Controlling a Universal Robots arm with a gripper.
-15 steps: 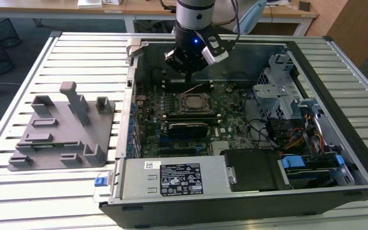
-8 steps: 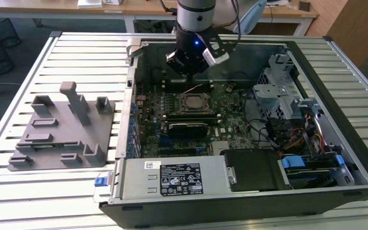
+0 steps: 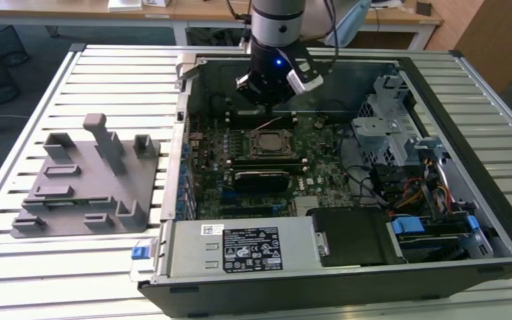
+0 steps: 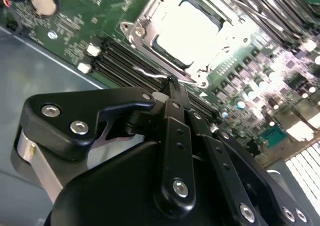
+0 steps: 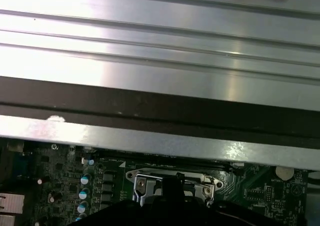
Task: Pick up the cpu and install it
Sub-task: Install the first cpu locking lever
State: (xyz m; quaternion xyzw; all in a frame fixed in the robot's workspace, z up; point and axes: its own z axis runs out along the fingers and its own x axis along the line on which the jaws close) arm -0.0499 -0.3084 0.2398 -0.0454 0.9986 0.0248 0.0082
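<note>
The cpu lies flat inside the metal socket frame of the green motherboard. In the second wrist view its shiny silver top shows bright within the frame. My gripper hangs just beyond the socket's far edge, inside the open computer case. In the second wrist view my gripper is shut, its black tips meeting with nothing between them. They stand close to the thin wire lever at the socket's edge. In the first wrist view the frame peeks out past the black gripper body.
The open computer case lies on a slatted metal table. A grey plastic fixture block with posts stands on the exterior view's left. A power supply, cables and drive cages crowd the case's near and right sides.
</note>
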